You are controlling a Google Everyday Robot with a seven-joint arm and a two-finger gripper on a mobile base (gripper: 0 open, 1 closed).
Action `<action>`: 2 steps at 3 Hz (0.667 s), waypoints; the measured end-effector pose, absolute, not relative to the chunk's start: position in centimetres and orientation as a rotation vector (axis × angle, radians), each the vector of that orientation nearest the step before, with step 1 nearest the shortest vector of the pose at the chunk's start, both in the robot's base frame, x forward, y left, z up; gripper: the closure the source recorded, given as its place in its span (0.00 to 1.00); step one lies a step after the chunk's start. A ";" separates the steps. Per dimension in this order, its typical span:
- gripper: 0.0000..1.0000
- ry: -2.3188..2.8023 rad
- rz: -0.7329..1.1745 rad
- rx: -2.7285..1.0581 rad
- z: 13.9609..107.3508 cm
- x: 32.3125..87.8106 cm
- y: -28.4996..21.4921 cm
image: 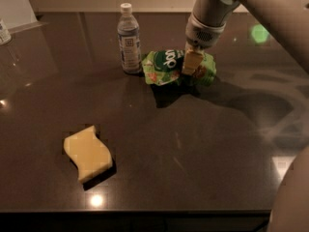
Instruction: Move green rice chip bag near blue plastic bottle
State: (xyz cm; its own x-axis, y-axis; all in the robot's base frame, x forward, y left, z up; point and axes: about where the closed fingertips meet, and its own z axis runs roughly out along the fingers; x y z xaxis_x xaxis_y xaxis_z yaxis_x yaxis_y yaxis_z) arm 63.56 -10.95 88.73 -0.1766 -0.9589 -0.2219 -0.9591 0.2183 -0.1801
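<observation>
The green rice chip bag (166, 67) is a crinkled light-green bag with a dark green oval. It is just right of the blue plastic bottle (129, 39), which stands upright with a white cap. The bag's left edge nearly touches the bottle's base. My gripper (191, 63) comes down from the upper right and is opening at the bag's right part. The bag casts a shadow on the dark table below it, so it seems slightly lifted.
A yellow wavy sponge (88, 152) lies at the front left of the dark table (193, 153). A small container (4, 31) stands at the far left edge. My arm (260, 8) spans the upper right. The table's front edge runs along the bottom.
</observation>
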 end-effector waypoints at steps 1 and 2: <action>0.56 2.208 0.003 -1.806 88.6 63.5 -10.9; 0.31 2.207 0.004 -1.806 88.4 63.6 -10.8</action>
State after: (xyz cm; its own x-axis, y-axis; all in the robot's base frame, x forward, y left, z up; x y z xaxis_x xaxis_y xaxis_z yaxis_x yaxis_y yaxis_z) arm 63.62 -10.78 88.40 -0.1726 -0.9594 -0.2229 -0.9602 0.2144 -0.1790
